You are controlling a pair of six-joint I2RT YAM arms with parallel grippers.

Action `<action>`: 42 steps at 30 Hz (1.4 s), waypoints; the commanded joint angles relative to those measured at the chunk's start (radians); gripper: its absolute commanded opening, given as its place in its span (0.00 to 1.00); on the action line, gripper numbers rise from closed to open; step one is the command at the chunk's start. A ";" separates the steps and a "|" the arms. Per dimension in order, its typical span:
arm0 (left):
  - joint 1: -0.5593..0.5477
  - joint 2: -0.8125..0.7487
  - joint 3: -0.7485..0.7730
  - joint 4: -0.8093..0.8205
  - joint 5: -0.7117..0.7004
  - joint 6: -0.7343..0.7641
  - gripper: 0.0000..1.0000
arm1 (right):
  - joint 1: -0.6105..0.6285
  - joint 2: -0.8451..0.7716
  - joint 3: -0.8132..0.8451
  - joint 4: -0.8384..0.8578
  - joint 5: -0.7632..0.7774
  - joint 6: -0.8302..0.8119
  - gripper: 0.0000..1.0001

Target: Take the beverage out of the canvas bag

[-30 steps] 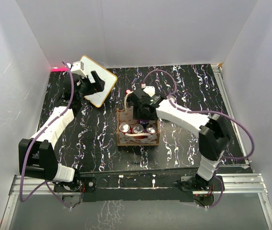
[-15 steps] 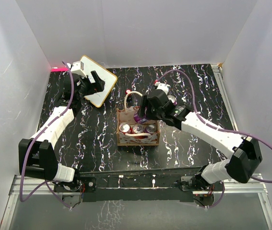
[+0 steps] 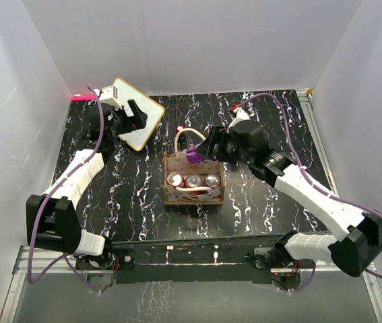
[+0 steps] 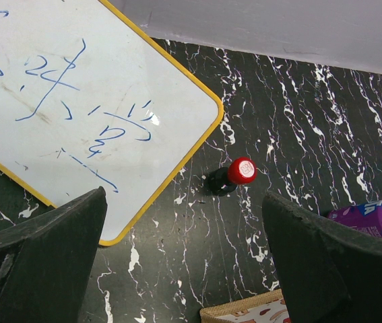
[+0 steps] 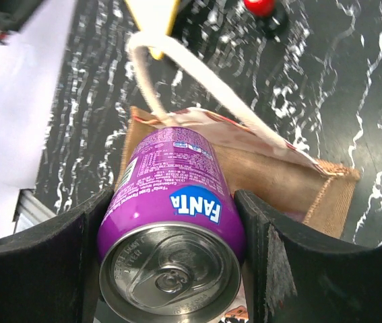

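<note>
My right tool point(image 3: 203, 152) is clamped on the sides of the purple Fanta drink can point(image 3: 195, 155), which hangs over the far rim of the tan canvas bag point(image 3: 193, 197). The can's long axis runs along the tool, lid towards the wrist and base towards the bag, so I judge the clear way out lies to the bag's right. My left tool point(image 4: 184, 269), far-left of the bag, gapes empty. The right wrist view shows the grip; only the top view shows three silver-topped cans point(image 3: 193, 180) inside the bag
</note>
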 commanded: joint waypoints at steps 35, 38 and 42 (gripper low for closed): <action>0.004 -0.026 0.026 0.004 0.016 -0.011 0.97 | -0.104 0.025 -0.054 -0.220 0.492 -0.105 0.08; 0.004 -0.027 0.026 0.004 0.015 -0.011 0.97 | -0.114 0.070 -0.046 -0.195 0.517 -0.127 0.08; 0.004 -0.026 0.027 0.004 0.014 -0.010 0.97 | -0.145 0.126 -0.033 -0.166 0.507 -0.147 0.08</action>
